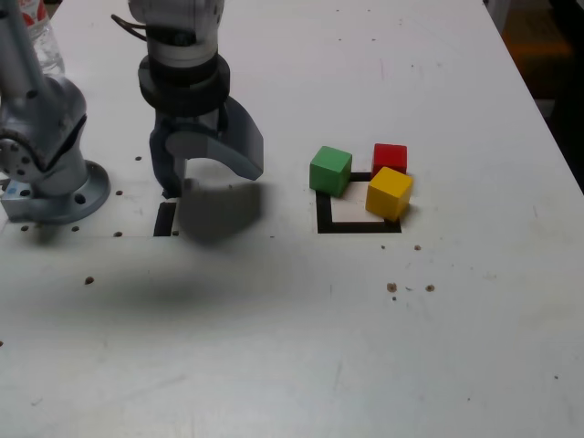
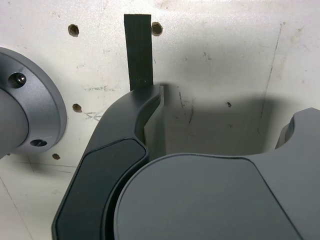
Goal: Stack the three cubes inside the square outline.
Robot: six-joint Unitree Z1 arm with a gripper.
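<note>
a: on the white table [image 1: 292, 347], toward the exterior view's right, you have the square outline [image 1: 358, 224] of black tape with its white centre showing. where do your cubes sit?

b: all three crowd the outline, none stacked. the green cube [image 1: 330, 171] sits at the far corner on the exterior view's left, overlapping the tape. the yellow cube [image 1: 390, 192] sits on the opposite edge, turned a little off square with the tape and partly inside the outline. the red cube [image 1: 391, 157] is behind the yellow one, just beside it, at the outline's far edge; whether they touch, you cannot tell from this angle.

a: and your gripper?

b: your gripper [image 1: 210, 182] hangs well apart from the cubes, toward the exterior view's left, pointing down near the table. its jaws stand wide, with nothing between them; only bare table and shadow show in the gap.

a: what does the wrist view give you?

b: one dark finger [image 2: 132, 130] curving up, its tip close to a short black tape strip [image 2: 138, 50], with bare table between the jaws. the arm's round base [image 1: 55, 196] shows at the edge, bolted to the table.

a: anything else near it?

b: small holes in the tabletop beside the strip.
</note>
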